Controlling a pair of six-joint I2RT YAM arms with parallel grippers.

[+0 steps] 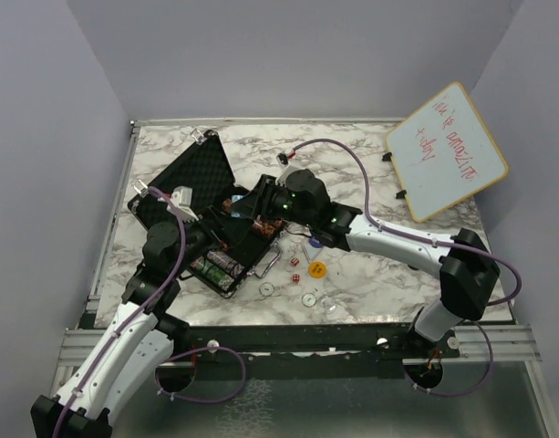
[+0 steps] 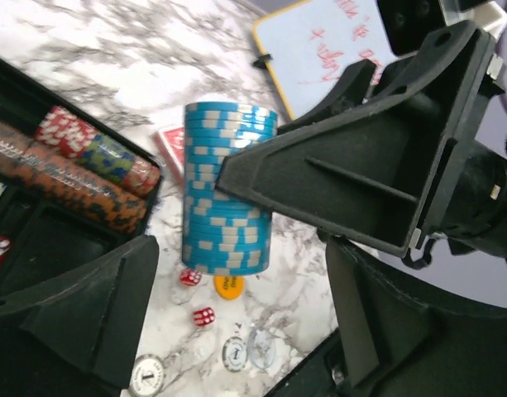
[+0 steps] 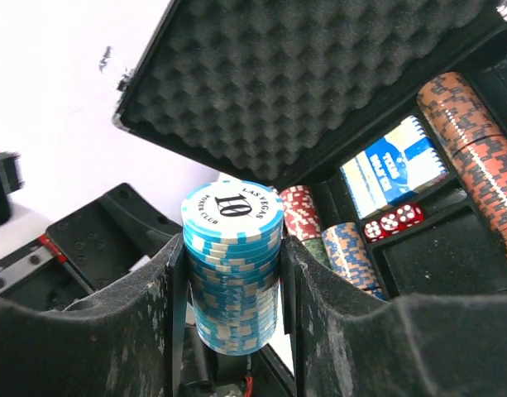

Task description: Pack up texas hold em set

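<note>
Where the right gripper [image 3: 233,252] meets the blue chip stack [image 3: 233,265], its two fingers press the stack's opposite sides, so the jaws are clamped on it; the top chip reads "10" and faces the right wrist camera. The left gripper [image 2: 241,248] has its jaws standing well apart with the stack between them; in the left wrist view the stack shows clear of the fingers [image 2: 71,322], and no contact is visible. The stack is held off the marble table [image 1: 370,283], above the open black case [image 1: 197,173]. The case lies open at the table's left part, with its foam-lined lid [image 3: 319,83] raised; its base holds rows of striped chips [image 3: 476,141], a blue deck [image 3: 394,165] and red dice [image 3: 394,222] in a small compartment. Outside the case on the marble lie a red deck [image 2: 172,145], two red dice [image 2: 202,316], an orange button [image 2: 228,286] and several white round buttons [image 2: 147,376]. A whiteboard [image 1: 446,151] with red writing stands tilted at the far right.
</note>
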